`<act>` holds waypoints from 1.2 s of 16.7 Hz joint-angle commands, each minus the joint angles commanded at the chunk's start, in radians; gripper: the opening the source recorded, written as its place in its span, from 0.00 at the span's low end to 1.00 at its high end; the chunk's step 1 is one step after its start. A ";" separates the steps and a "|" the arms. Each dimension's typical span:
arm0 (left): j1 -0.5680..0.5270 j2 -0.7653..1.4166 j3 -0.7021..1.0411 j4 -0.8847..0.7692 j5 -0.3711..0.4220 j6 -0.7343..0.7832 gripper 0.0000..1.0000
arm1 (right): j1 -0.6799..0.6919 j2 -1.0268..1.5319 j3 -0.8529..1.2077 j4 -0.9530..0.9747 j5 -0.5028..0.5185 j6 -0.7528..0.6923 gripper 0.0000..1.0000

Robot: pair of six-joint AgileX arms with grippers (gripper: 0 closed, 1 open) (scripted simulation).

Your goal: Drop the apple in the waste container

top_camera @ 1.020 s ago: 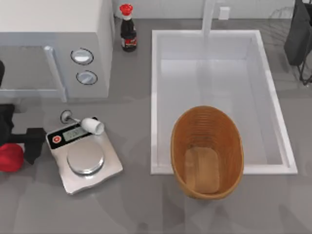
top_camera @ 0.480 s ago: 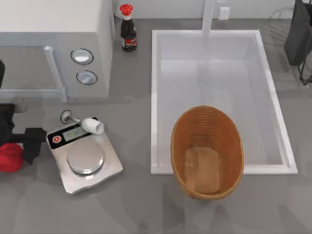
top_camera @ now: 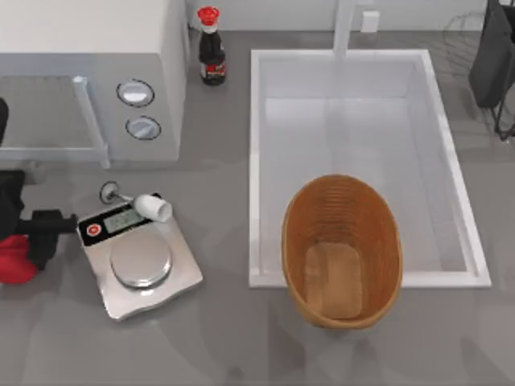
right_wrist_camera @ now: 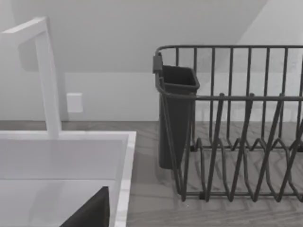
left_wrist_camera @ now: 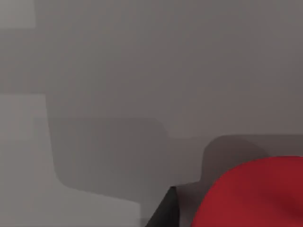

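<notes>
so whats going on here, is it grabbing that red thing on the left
Yes. The left arm's tool is at the table's far left edge, right at the red apple, which sits on the grey counter beside the kitchen scale. The pictures don't show whether it has a grip yet. The wicker basket waits with nothing in it, resting over the sink's front rim. The right arm is out of the top view, its wrist camera facing the dish rack.
</notes>
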 joint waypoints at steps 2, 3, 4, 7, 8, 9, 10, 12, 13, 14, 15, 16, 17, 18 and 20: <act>0.000 0.000 0.000 0.000 0.000 0.000 0.00 | 0.000 0.000 0.000 0.000 0.000 0.000 1.00; 0.000 0.000 0.000 0.000 0.000 0.000 0.00 | 0.000 0.000 0.000 0.000 0.000 0.000 1.00; 0.000 0.000 0.000 0.000 0.000 0.000 0.00 | 0.000 0.000 0.000 0.000 0.000 0.000 1.00; 0.010 -0.034 0.009 -0.029 0.007 -0.007 0.00 | 0.000 0.000 0.000 0.000 0.000 0.000 1.00; 0.022 -0.050 0.018 -0.047 0.003 -0.013 0.00 | 0.000 0.000 0.000 0.000 0.000 0.000 1.00; 0.034 -0.071 0.033 -0.071 -0.002 -0.021 0.00 | 0.000 0.000 0.000 0.000 0.000 0.000 1.00; 0.046 -0.094 0.053 -0.099 -0.006 -0.030 0.00 | 0.000 0.000 0.000 0.000 0.000 0.000 1.00; 0.065 -0.140 0.104 -0.171 -0.015 -0.045 0.00 | 0.000 0.000 0.000 0.000 0.000 0.000 1.00; 0.070 -0.160 0.133 -0.211 -0.019 -0.049 0.00 | 0.000 0.000 0.000 0.000 0.000 0.000 1.00; 0.072 -0.176 0.163 -0.255 -0.021 -0.050 0.00 | 0.000 0.000 0.000 0.000 0.000 0.000 1.00; 0.069 -0.188 0.194 -0.302 -0.021 -0.049 0.00 | 0.000 0.000 0.000 0.000 0.000 0.000 1.00; 0.064 -0.194 0.229 -0.352 -0.020 -0.046 0.00 | 0.000 0.000 0.000 0.000 0.000 0.000 1.00; 0.056 -0.196 0.265 -0.402 -0.017 -0.041 0.00 | 0.000 0.000 0.000 0.000 0.000 0.000 1.00; 0.047 -0.195 0.302 -0.451 -0.012 -0.035 0.00 | 0.000 0.000 0.000 0.000 0.000 0.000 1.00; 0.025 -0.190 0.372 -0.537 -0.002 -0.022 0.00 | 0.000 0.000 0.000 0.000 0.000 0.000 1.00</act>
